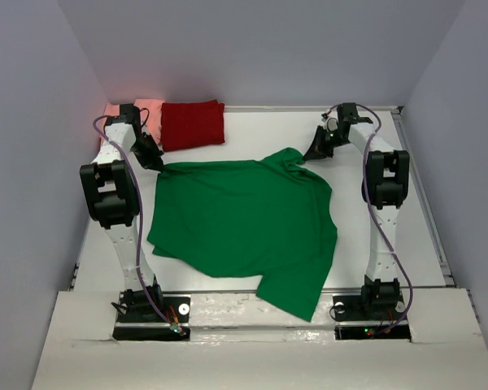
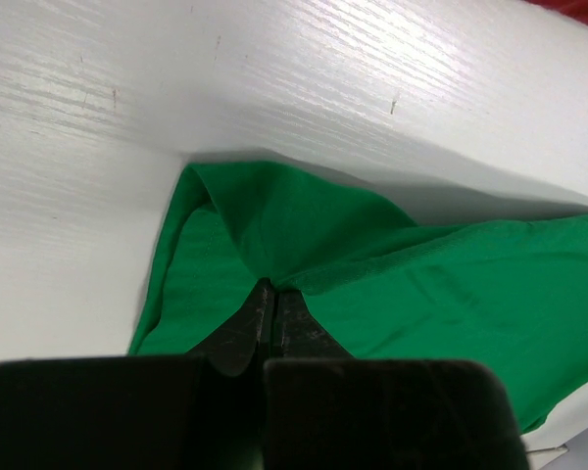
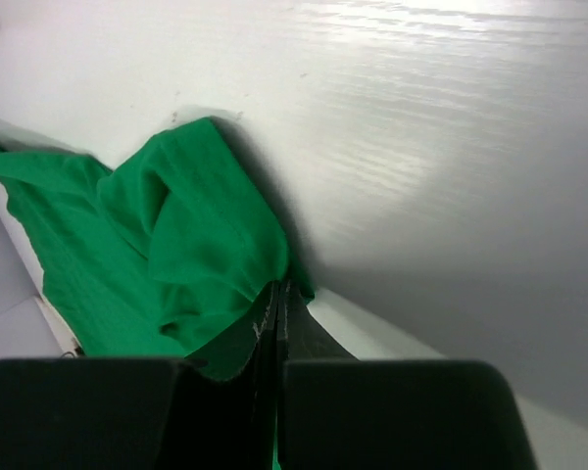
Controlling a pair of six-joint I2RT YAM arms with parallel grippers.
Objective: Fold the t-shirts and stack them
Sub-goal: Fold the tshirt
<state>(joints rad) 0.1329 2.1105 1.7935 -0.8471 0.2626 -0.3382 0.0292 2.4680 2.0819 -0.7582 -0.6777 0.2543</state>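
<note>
Green fabric fills the top view: the green t-shirt (image 1: 244,223) lies spread on the white tabletop (image 1: 407,244), with the folded dark red shirt (image 1: 193,124) and the salmon-pink shirt (image 1: 146,107) side by side at the far left. Left wrist view: the left gripper (image 2: 271,294) is pressed together, pinching the shirt's corner. Right wrist view: the right gripper (image 3: 277,294) likewise pinches bunched green cloth.
</note>
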